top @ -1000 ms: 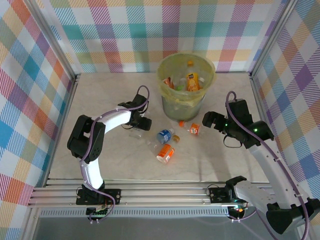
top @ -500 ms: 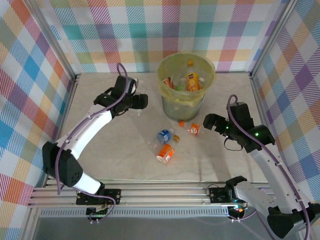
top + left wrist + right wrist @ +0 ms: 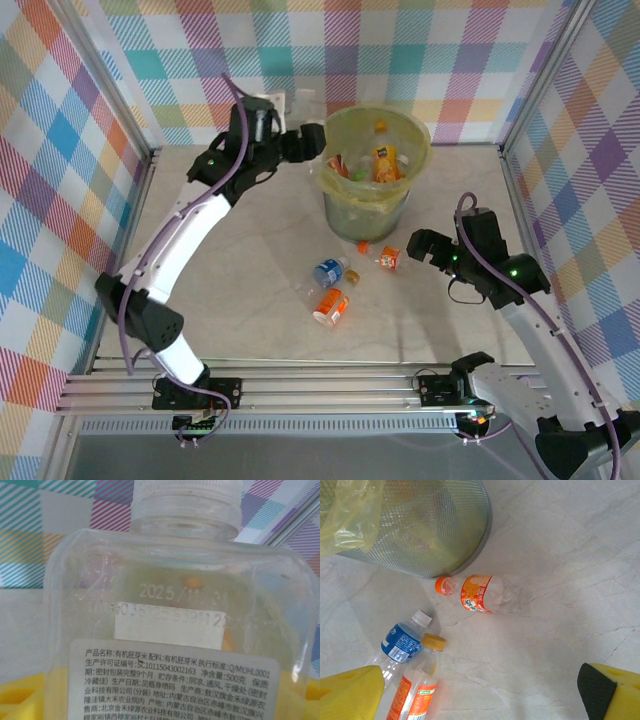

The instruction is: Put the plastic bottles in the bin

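Drop-off step: my left gripper hugs a clear bottle just beside the bin. Next I reach over the rim and let go. My right gripper hangs open.

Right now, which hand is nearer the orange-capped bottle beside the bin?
Right. The right hand, open, is beside the orange-capped bottle; the left hand holds a clear bottle at the bin's rim.

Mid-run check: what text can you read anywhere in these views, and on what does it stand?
"2025/": printed on the clear bottle; the digits after it are blurred.
"产品名称:有机胚芽米": on its white label.
"SC10115043002163": same label.
"净含量:500克": same label.
"Q/MYJHL0001": same label.
Orange-label bottle and blue-label bottle: print too small to read.
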Motion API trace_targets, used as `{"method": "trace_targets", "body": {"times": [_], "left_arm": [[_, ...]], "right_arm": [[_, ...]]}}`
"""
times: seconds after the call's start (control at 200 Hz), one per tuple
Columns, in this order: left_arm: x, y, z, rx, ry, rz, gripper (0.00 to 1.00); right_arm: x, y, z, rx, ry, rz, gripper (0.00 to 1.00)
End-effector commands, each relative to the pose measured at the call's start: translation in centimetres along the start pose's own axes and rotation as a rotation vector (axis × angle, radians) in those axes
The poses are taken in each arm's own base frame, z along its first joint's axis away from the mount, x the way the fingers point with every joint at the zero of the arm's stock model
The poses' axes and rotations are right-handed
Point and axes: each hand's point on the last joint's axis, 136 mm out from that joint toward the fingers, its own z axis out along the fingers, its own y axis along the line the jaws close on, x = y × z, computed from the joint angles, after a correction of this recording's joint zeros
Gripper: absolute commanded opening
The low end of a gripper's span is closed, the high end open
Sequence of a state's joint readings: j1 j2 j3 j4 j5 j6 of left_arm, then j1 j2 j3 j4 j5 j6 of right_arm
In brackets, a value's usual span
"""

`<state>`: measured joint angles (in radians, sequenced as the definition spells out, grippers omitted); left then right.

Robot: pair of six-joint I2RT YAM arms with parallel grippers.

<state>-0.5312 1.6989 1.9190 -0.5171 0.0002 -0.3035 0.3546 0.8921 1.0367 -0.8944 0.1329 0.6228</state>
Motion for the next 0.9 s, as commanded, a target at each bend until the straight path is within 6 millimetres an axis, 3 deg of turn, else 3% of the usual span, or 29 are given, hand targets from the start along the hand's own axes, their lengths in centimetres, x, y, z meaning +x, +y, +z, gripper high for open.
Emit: {"method": "trace_targets", "body": {"times": [0.0,0.215,0.435,0.58,0.895], "left_arm": [[-1.1,-2.3,2.0,0.051,-0.019,-0.032,0.81],[-2.0,-4.5,5.5,0.087,-0.023,-0.033,0.81],[-0.8,-6.3,9.2,0.134,0.023,-0.022,0.83],[1.1,-5.8,10.9,0.114,0.069,-0.015,0.84],[3.1,-4.1,11.8,0.028,0.121,0.034,0.93]], "right_arm": [[0.4,0.0,0.1,-0.023,-0.008,0.034,1.00],[1.2,-0.4,0.5,-0.026,0.005,0.055,1.00],[1.9,-0.3,1.1,-0.034,0.031,0.067,1.00],[2.1,-0.4,1.4,-0.033,0.039,0.073,1.00],[1.9,-0.4,1.3,-0.032,0.033,0.078,1.00]]}}
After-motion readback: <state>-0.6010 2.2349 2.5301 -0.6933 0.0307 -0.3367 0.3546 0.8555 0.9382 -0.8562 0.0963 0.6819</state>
